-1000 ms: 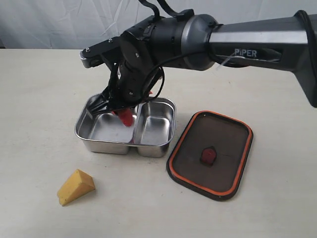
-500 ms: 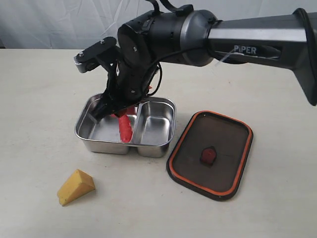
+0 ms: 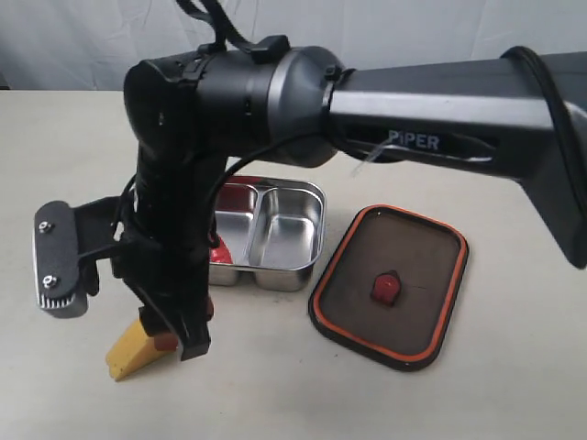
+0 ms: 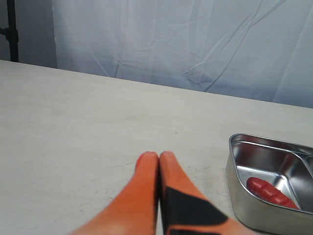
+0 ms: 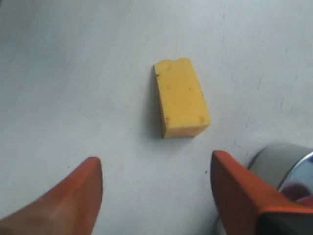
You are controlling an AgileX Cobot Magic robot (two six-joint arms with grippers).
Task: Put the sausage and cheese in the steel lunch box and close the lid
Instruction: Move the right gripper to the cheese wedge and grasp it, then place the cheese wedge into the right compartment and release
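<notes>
The sausage (image 4: 268, 191) lies in one compartment of the steel lunch box (image 4: 254, 145), and only a bit of its red (image 3: 218, 251) shows past the arm in the exterior view. The steel lunch box (image 3: 292, 227) stands mid-table, its left part hidden by my right arm. Beside the box on the right lies the lid (image 3: 415, 246), orange rim up. The cheese (image 5: 181, 97) rests on the table just ahead of my right gripper (image 5: 156, 164), which is open and empty. In the exterior view the right gripper (image 3: 171, 341) hangs low by the cheese (image 3: 127, 354). My left gripper (image 4: 156, 156) is shut, empty, left of the box.
The right arm's wrist camera block (image 3: 62, 259) sticks out to the left above the table. A pale curtain (image 4: 195, 44) runs behind the table's far edge. Bare tabletop (image 3: 514, 385) surrounds the lid.
The right gripper let the sausage go into the box's left compartment, then swung out of the box toward the front left and came over beside the cheese.
</notes>
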